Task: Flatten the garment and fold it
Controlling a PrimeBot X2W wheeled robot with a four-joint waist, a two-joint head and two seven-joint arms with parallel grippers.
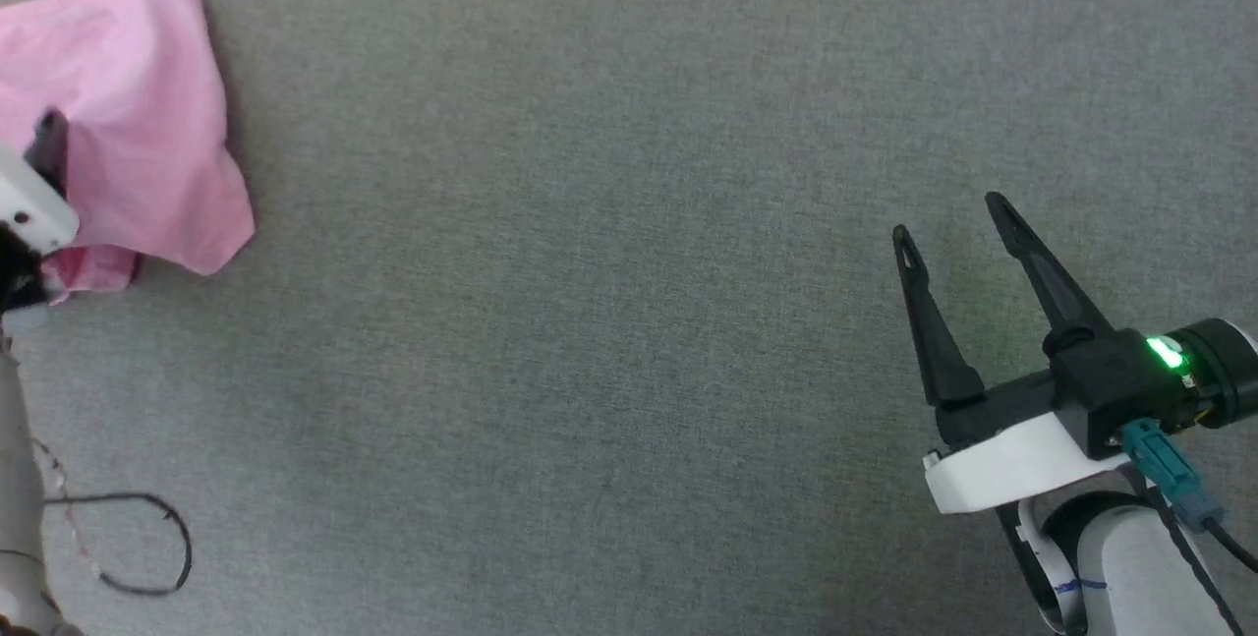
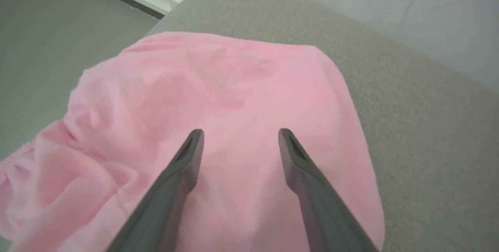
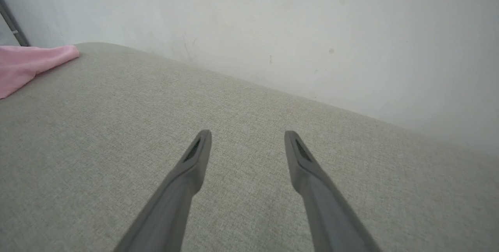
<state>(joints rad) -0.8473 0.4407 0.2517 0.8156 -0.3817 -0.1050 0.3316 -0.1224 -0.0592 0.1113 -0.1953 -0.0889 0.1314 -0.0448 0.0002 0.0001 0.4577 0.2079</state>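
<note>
One garment (image 2: 234, 88) of thin, rumpled pink cloth with a gathered edge is seen on the woven grey surface (image 1: 590, 321) just ahead of the left gripper (image 2: 240, 132), whose two dark tapered fingers are spread wide and empty. The right gripper (image 1: 948, 216) is likewise seen wide open with nothing gripped, the garment well away to its left.

The left claw (image 2: 238, 137) and the right claw (image 1: 949, 219) both hover with fingers spread wide, gripping nothing
</note>
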